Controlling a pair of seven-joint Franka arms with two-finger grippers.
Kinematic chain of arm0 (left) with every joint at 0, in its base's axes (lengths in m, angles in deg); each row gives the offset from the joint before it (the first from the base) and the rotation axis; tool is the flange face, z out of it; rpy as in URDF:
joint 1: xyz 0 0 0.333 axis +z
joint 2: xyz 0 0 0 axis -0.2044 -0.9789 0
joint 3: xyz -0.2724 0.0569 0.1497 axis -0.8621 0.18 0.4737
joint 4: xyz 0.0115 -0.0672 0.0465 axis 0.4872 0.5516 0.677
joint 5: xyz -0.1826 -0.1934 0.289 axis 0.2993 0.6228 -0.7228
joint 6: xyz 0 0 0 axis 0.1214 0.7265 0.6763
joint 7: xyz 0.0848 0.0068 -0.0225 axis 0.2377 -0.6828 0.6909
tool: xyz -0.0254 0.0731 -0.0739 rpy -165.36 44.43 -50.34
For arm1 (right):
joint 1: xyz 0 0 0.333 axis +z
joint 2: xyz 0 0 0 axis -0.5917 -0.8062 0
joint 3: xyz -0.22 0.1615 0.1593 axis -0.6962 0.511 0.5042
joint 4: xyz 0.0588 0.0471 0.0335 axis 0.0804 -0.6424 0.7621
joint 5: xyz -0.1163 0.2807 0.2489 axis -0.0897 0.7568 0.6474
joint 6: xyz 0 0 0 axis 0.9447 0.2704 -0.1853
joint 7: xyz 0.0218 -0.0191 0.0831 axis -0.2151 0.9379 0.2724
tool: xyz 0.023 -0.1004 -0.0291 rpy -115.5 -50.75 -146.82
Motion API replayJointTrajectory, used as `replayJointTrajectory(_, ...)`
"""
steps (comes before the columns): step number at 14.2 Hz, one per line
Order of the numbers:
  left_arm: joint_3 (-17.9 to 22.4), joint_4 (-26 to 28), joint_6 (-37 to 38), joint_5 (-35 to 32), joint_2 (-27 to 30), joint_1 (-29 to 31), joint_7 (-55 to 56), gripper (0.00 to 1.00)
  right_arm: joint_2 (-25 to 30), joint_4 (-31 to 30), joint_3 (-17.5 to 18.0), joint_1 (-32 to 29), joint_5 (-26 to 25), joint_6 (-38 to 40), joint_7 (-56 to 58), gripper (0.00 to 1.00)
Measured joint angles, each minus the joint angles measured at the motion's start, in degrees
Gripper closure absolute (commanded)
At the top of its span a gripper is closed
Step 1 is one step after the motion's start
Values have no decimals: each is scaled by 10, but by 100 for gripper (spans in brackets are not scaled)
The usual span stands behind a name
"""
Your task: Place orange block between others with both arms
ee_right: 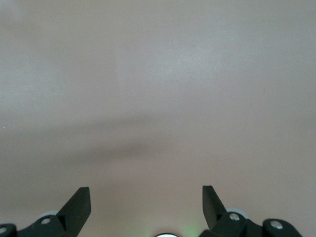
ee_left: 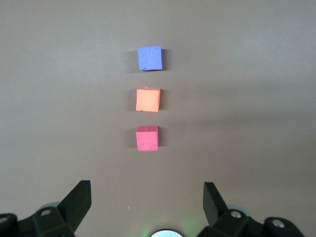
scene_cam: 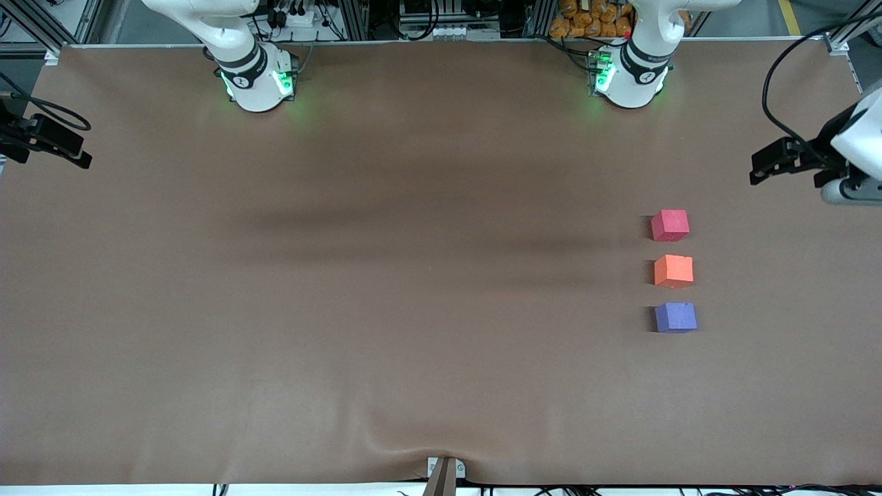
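Note:
Three small cubes lie in a line toward the left arm's end of the table. The orange block (scene_cam: pixel 674 270) (ee_left: pixel 148 99) rests in the middle. The pinkish-red cube (scene_cam: pixel 670 225) (ee_left: pixel 147 138) is farther from the front camera, and the purple cube (scene_cam: pixel 675 317) (ee_left: pixel 149 58) is nearer. Small gaps separate them. My left gripper (ee_left: pixel 147 190) hangs high in the air at that end of the table, open and empty, apart from the cubes. My right gripper (ee_right: pixel 146 195) hangs open and empty over bare cloth at the right arm's end, with no cube in its view.
A brown cloth (scene_cam: pixel 386 289) covers the whole table. The two arm bases (scene_cam: pixel 258 79) (scene_cam: pixel 630 76) glow green at the edge farthest from the front camera. A small mount (scene_cam: pixel 444 472) sits at the nearest table edge.

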Motion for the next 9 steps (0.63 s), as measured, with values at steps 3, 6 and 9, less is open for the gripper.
replayJointTrajectory(3, -26, 16, 2, 0, 25, 15, 12, 0, 0, 0, 0, 0, 0, 0, 0, 0)
replayJointTrajectory(6, -37, 20, 2, 0, 32, 24, 13, 0, 0, 0, 0, 0, 0, 0, 0, 0)
replayJointTrajectory(9, -38, 20, 2, 0, 32, 30, 13, 0, 0, 0, 0, 0, 0, 0, 0, 0)
